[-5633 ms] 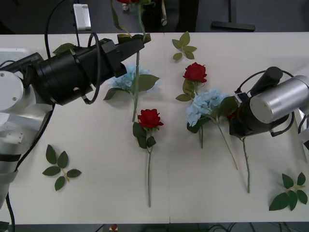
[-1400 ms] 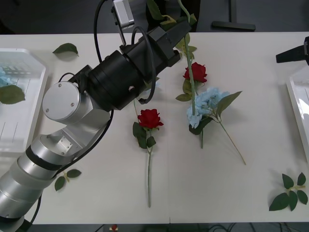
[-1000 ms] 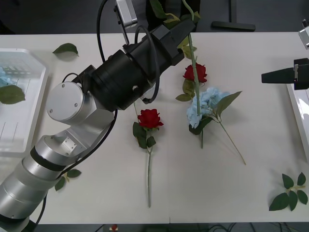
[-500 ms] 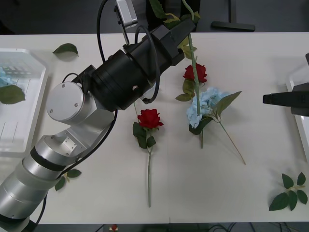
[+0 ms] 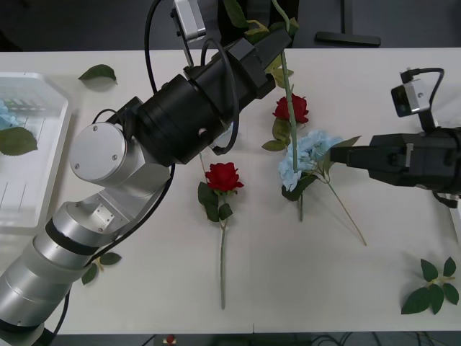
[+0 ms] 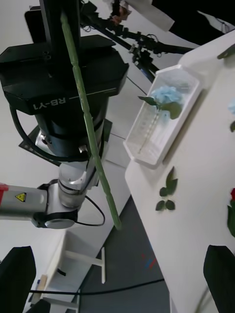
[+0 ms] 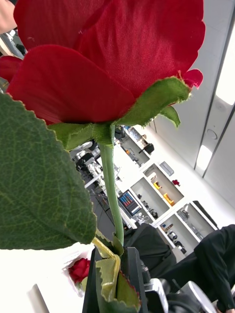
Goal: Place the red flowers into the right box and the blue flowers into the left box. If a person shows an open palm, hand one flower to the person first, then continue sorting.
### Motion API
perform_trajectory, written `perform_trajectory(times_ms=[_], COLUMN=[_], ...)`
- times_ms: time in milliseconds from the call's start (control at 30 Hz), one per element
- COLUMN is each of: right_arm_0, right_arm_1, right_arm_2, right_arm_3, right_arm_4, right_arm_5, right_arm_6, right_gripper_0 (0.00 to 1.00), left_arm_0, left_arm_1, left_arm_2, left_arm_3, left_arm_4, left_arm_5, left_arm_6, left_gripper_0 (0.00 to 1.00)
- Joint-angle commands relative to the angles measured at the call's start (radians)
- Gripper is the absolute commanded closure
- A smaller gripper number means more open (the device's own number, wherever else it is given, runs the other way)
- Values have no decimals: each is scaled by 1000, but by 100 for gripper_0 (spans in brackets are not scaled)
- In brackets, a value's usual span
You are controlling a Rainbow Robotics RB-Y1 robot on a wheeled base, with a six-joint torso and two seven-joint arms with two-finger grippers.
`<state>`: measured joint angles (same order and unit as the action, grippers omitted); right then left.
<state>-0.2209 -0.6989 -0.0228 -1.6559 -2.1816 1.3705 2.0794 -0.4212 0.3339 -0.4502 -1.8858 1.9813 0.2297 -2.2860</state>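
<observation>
My left gripper is raised over the table's far middle, shut on a red rose's stem that hangs down over the table. The left wrist view has its bloom close up, a bare hand at its edge; contact unclear. Two red roses and a blue hydrangea lie mid-table. My right gripper is open, raised at the right, pointing at the hydrangea's leaf. The left box holds a blue flower. The right box is mostly hidden behind my right arm in the front view.
Loose green leaf sprigs lie at the front left, the front right and the far left. My big left arm spans the table's left half. Bare tabletop lies along the front edge.
My right arm has swung in from the right edge toward the hydrangea. Over the last second the left arm has stayed still with the rose raised; before that it carried the rose rightward.
</observation>
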Motion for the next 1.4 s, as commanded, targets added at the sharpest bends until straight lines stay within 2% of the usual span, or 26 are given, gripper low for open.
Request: perform_trajectory(times_ms=[33, 267, 333, 400, 533, 667, 733, 967, 1000, 1033, 1067, 1100, 1133, 1400], right_arm_0=[-81, -153, -156, -156, -160, -163, -163, -169, -170, -170, -170, -172, -172, -172], right_arm_1=[68, 173, 177, 177, 174, 168, 165, 159, 157, 157, 157, 156, 154, 142], right_arm_2=[50, 55, 57, 60, 60, 60, 61, 60, 61, 61, 60, 60, 61, 60], right_arm_3=[-33, -35, -33, -33, -35, -33, -33, -33, -33, -33, -33, -33, -33, -33], right_arm_4=[28, 172, 194, 201, 226, 238, 240, 246, 247, 249, 249, 250, 253, 267], right_arm_5=[-21, -30, -40, -59, -68, -68, -68, -68, -70, -68, -70, -70, -70, -68], right_arm_6=[39, 18, 15, 11, 5, -5, -10, -19, -19, -19, -19, -21, -21, -22], right_gripper_0=[0, 0, 8, 27, 55, 89, 100, 100, 100, 100, 100, 100, 100, 100], left_arm_0=[-18, -18, -18, -18, -18, -18, -18, -16, -13, -13, -11, -11, -11, -4], left_arm_1=[-12, -13, -12, -12, -15, -16, -16, -16, -16, -15, -16, -15, -12, 45], left_arm_2=[-1, -1, -1, -1, -1, -1, -1, -1, -1, -1, -1, -1, -1, 11], left_arm_3=[-16, -16, -16, -16, -16, -16, -16, -16, -16, -16, -16, -16, -16, -15], left_arm_4=[-3, -3, -3, -3, -3, -3, -3, -4, -4, -7, -9, -9, -10, -16], left_arm_5=[-4, -6, -6, -4, -4, -4, -6, -4, -4, -4, -4, -4, -3, 68], left_arm_6=[-30, -32, -32, -32, -32, -33, -33, -36, -38, -38, -38, -38, -38, -30], left_gripper_0=[100, 100, 100, 100, 100, 100, 100, 98, 76, 43, 30, 12, 0, 0])
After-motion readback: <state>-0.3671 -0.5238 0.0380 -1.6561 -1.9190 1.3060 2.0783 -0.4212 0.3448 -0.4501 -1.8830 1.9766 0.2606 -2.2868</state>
